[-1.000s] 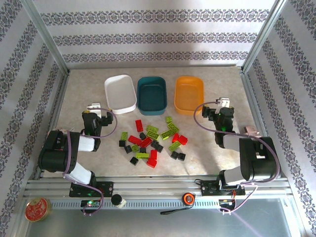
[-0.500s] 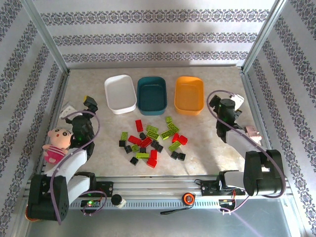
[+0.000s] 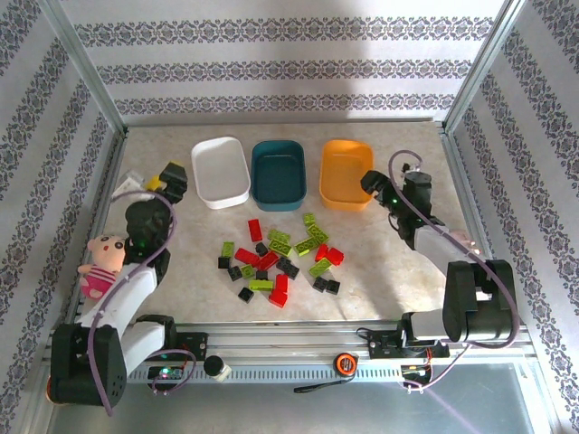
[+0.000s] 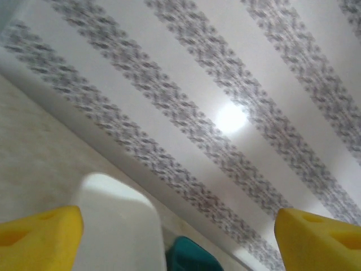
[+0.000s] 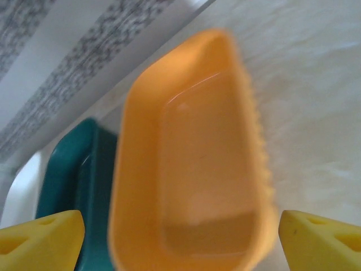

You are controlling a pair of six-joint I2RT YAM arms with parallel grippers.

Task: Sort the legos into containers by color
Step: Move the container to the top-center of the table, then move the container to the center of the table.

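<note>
Several red, lime green and black legos (image 3: 279, 258) lie scattered in a loose pile at mid-table. Behind them stand the containers in a row: a white tub (image 3: 221, 172), a dark teal tub (image 3: 279, 174) and an orange tub (image 3: 346, 174). My left gripper (image 3: 169, 179) hovers just left of the white tub (image 4: 115, 226), open and empty, yellow fingertips (image 4: 39, 237) wide apart. My right gripper (image 3: 372, 184) is at the orange tub's right edge, open and empty. It looks down on the orange tub (image 5: 192, 169), with the teal tub (image 5: 70, 180) beside it.
A pink plush doll (image 3: 101, 264) lies by the left arm near the left wall. Patterned walls and metal rails enclose the table. A black knob (image 3: 214, 366) and an orange tape measure (image 3: 344, 363) sit on the front rail.
The left arm swung out and its gripper came in toward the white tub, uncovering the doll. The right gripper moved left to the orange tub. The legos have not moved.
</note>
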